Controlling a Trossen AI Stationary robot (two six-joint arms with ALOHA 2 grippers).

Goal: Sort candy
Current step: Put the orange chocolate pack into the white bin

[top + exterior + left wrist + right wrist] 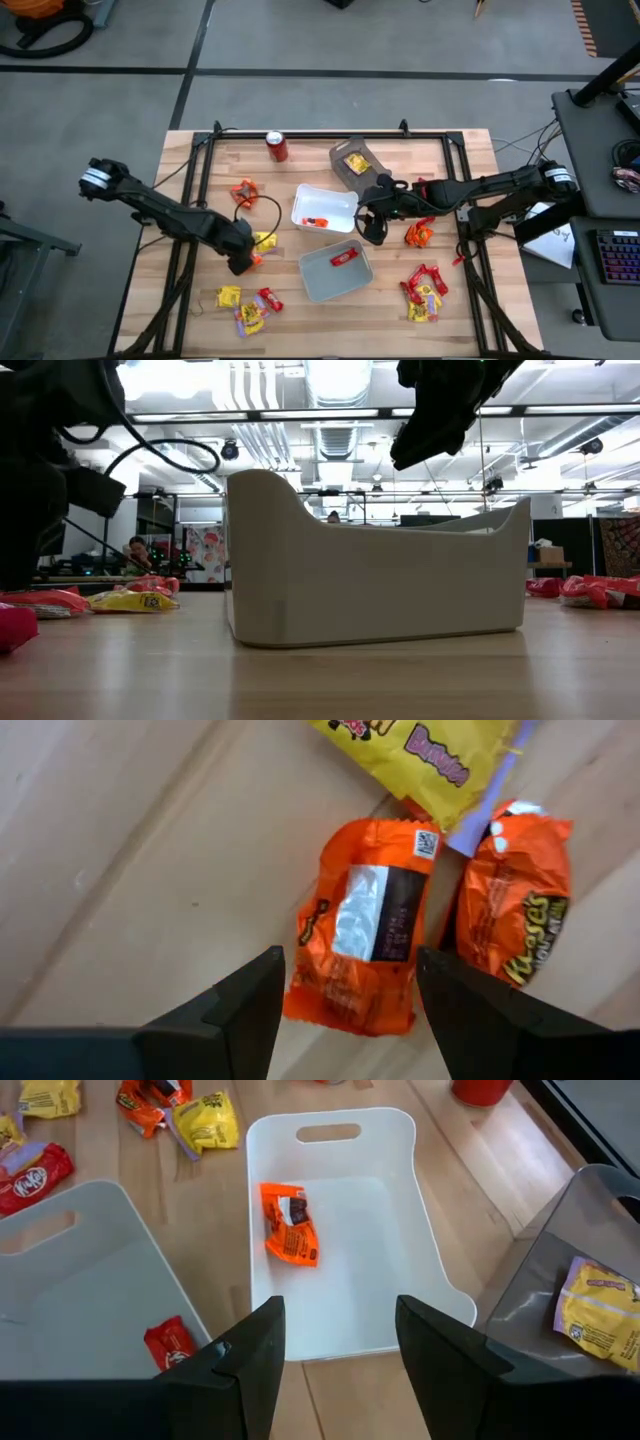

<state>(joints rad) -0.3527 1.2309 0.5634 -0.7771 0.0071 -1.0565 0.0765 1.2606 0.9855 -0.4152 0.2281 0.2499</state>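
Observation:
My left gripper (243, 263) (350, 958) hangs open, pointing down, over an orange wrapped candy (362, 935) that lies flat on the wood, one finger on each side of it. A second orange candy (515, 910) and a yellow one (420, 750) lie beside it. My right gripper (370, 228) (340, 1305) is open and empty above the rim of the white tray (430, 1250), which holds one orange candy (288, 1225). The grey tray (360, 285) holds a red candy (170, 1342). The dark tray (340, 155) holds a yellow candy (600, 1310).
A red soda can (277, 146) stands near the far edge. Loose candy lies in heaps at the near left (245, 305), the near right (425, 290), by the right arm (418, 233) and left of the white tray (245, 190). Black rails frame the table.

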